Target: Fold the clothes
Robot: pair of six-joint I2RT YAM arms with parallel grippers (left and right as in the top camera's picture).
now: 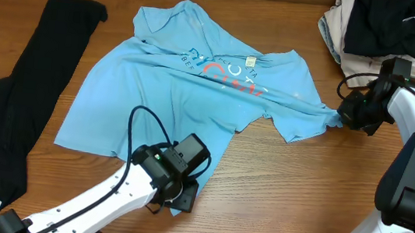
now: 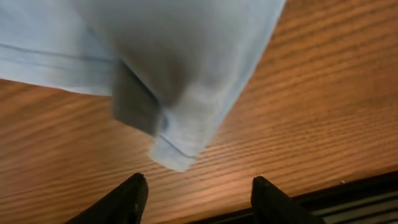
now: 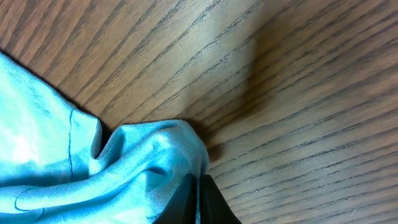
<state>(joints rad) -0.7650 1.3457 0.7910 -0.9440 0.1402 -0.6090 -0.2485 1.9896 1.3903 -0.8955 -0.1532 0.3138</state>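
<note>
A light-blue T-shirt [image 1: 186,98] with white and pink-red chest lettering lies crumpled and partly spread across the middle of the wooden table. My right gripper [image 1: 342,116] is at the shirt's right sleeve end. In the right wrist view its fingers [image 3: 211,202] are pressed together on a bunched fold of the blue fabric [image 3: 93,174]. My left gripper [image 1: 183,196] is at the shirt's near hem corner. In the left wrist view it [image 2: 199,186] stands open over bare wood, and the hem corner [image 2: 174,155] lies just beyond the fingertips, not between them.
A long black garment [image 1: 21,103] lies stretched out along the table's left side. At the back right corner sits a heap of black and beige garments [image 1: 382,30]. The table's front edge [image 2: 348,193] runs close behind the left gripper.
</note>
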